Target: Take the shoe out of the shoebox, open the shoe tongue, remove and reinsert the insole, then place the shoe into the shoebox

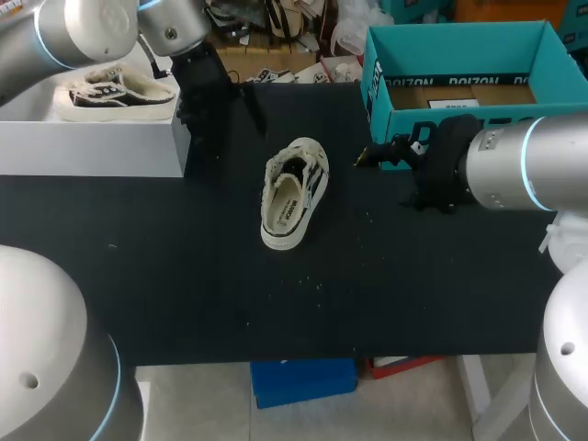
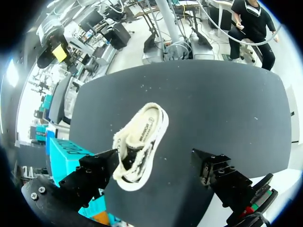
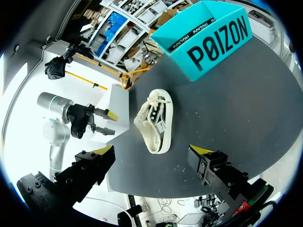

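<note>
Evidently the shoe [image 1: 294, 195] was out of the shoebox [image 1: 432, 119]. It lay near the middle of the table [image 1: 184, 276], opening upward and canted slightly to one side, its heel toward the near edge and its laced end toward the far one. The insole sat inside it, and the tongue did not look pulled back.

Both tools were empty. The left gripper [image 2: 154, 158] hung with its 2 fingers spread wide and the shoe ahead of it, not touched. The right gripper [image 3: 152, 151] was spread just as wide, with the shoe ahead of it too. From above, the left arm stood by a white box [image 1: 92, 147] holding a second shoe [image 1: 115, 92], and the right arm stood just before the shoebox. Each was well apart from the shoe on the table.

The likely next step was the tongue, and the risks lay there:

- The shoe was light and sat loose on a smooth surface. A pull on the tongue by 1 gripper, without the other pinning the sole, would probably drag or tip it.
- The collar was frayed, so a pinch meant for the insole could catch the fringe or the laces instead.
- With the shoe canted, a finger coming straight down might strike the sidewall and roll it over.
</note>
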Tool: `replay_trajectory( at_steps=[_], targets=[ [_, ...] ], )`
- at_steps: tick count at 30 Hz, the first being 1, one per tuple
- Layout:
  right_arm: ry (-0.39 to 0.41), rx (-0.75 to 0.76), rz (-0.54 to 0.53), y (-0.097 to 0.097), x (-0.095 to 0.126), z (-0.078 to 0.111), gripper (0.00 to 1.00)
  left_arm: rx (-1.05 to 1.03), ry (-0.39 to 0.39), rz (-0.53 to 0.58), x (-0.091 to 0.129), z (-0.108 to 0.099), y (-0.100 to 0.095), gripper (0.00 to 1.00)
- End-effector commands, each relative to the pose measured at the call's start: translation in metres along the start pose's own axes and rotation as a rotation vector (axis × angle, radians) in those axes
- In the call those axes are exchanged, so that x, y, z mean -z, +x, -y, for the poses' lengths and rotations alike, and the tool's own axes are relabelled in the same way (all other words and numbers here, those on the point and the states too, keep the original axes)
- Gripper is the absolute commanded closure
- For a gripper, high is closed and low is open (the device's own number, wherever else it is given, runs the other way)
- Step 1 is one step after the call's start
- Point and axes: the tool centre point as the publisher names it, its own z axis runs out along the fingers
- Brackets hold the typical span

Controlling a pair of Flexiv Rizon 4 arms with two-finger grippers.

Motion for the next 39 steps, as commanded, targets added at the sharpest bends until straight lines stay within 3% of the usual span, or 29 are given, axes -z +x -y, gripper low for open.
replay_trajectory(
  at_steps=[1, 36, 39],
  targets=[
    [-0.005, -0.001, 0.004, 0.002, -0.002, 0.001, 0.0, 0.0, -0.01, 0.003, -0.001, 0.002, 0.001, 0.0],
    [-0.005, -0.001, 0.004, 0.002, -0.002, 0.001, 0.0, 0.0, -0.01, 0.003, -0.001, 0.002, 0.001, 0.0],
    [0.038, 0.116, 0.068, 0.014, -0.007, -0.007, 0.0, 0.0, -0.01, 0.003, -0.001, 0.002, 0.001, 0.0]
  ],
)
